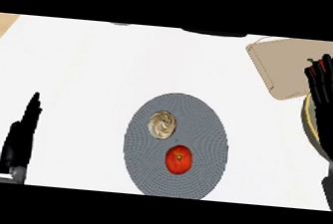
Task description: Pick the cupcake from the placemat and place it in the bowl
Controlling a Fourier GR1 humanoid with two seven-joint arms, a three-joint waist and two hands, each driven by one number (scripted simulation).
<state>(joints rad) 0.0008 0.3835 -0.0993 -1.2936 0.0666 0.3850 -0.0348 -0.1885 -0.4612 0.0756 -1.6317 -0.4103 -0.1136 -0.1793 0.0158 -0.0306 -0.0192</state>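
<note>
Grey and finely textured, an oval placemat (pixel 144 169) is seen in the head view, laid near the middle of the white counter (pixel 84 72). Two things are carried on it: the cupcake (pixel 162 123), with a pale swirled top, is set in the mat's upper left part, and a red tomato (pixel 179 159) is placed just below and to the right of it, close but apart.

At the view's right the right hand (pixel 331 106) is held with its fingers straight and pointing away from the robot — nothing is grasped by it. It is raised over the rim of a bowl (pixel 306 121), most of which is hidden beneath the palm and forearm. A beige cutting board (pixel 277 63) is seen beyond the bowl at the upper right, and a small red object with a green tip is glimpsed at the fingertips.

At the lower left the left hand (pixel 21 136) is shown edge-on, fingers straight and upward, with nothing held — well apart from the placemat.
</note>
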